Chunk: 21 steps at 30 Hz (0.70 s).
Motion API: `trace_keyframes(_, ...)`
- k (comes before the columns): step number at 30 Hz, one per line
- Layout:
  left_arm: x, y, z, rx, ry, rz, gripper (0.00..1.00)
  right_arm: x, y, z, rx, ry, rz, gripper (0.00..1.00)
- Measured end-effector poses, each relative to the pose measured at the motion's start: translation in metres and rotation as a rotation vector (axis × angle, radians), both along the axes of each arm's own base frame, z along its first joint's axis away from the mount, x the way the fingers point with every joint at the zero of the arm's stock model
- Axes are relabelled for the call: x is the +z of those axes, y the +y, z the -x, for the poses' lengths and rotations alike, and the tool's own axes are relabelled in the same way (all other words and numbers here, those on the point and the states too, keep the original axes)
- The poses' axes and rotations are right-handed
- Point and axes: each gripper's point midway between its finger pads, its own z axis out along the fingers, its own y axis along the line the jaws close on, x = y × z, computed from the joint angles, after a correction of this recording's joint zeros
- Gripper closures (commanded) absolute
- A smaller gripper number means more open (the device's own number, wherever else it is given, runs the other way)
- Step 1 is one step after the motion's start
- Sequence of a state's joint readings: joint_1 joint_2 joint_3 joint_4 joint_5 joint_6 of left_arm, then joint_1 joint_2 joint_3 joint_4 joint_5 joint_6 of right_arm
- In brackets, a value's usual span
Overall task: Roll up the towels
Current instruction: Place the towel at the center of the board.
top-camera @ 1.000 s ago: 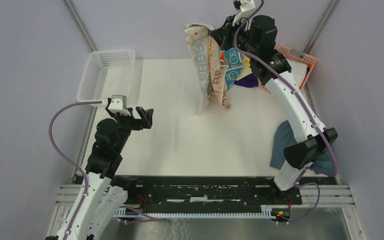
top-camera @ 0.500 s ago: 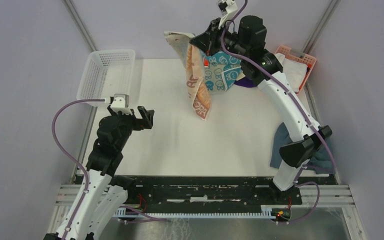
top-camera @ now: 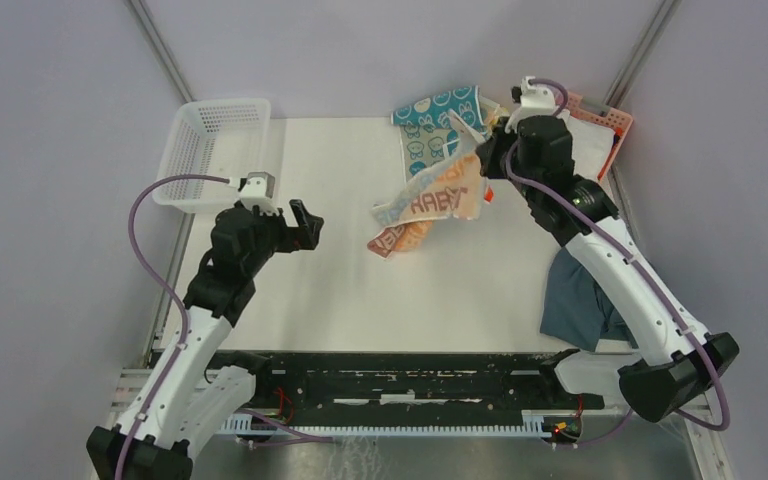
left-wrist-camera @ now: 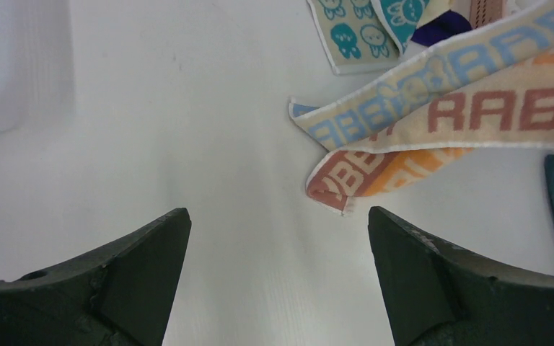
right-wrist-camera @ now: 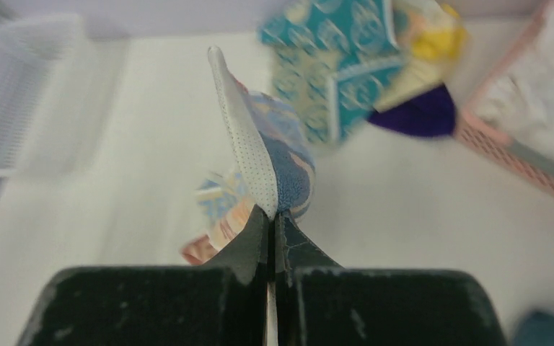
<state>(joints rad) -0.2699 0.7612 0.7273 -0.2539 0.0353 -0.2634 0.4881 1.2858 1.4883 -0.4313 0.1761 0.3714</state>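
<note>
Top external view: against a second ago, my right gripper [top-camera: 487, 165] has dropped from high over the far edge, and the peach-orange towel [top-camera: 430, 205] no longer hangs straight down; it slants leftward, its lower end on the table [top-camera: 360, 290]. Those jaws stay pinched on its upper corner. My left gripper [top-camera: 305, 225] has edged toward centre, jaws wide and empty, the towel's low end near, ahead of it.

Bright, even, diffuse overhead light, white table [top-camera: 340, 290] nearly washed out, only faint soft shadows, top view crisp, right wrist view smeared with blur across the far towels [right-wrist-camera: 339, 65] and pink basket [right-wrist-camera: 519, 162], left wrist view sharp on the printed towel [left-wrist-camera: 476, 108].
</note>
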Motion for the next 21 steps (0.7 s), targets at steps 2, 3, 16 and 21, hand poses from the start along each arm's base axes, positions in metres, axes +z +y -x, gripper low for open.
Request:
trace_keyframes(2,-0.013,-0.008,-0.003,-0.022,0.057,0.022,0.01,-0.050,-0.030,0.002,-0.104,0.106,0.062,0.99)
trace_keyframes(3,-0.021,-0.012,-0.005,-0.033,0.092,0.031,0.01,-0.075,-0.044,0.003,-0.150,0.163,0.091,0.99)
trace_keyframes(16,-0.108,-0.068,-0.005,-0.141,0.439,0.107,0.05,-0.212,-0.152,0.057,-0.507,0.490,0.286,0.37)
trace_keyframes(21,-0.148,-0.087,-0.004,-0.154,0.561,0.091,0.09,-0.217,-0.163,0.065,-0.541,0.517,0.327,0.24)
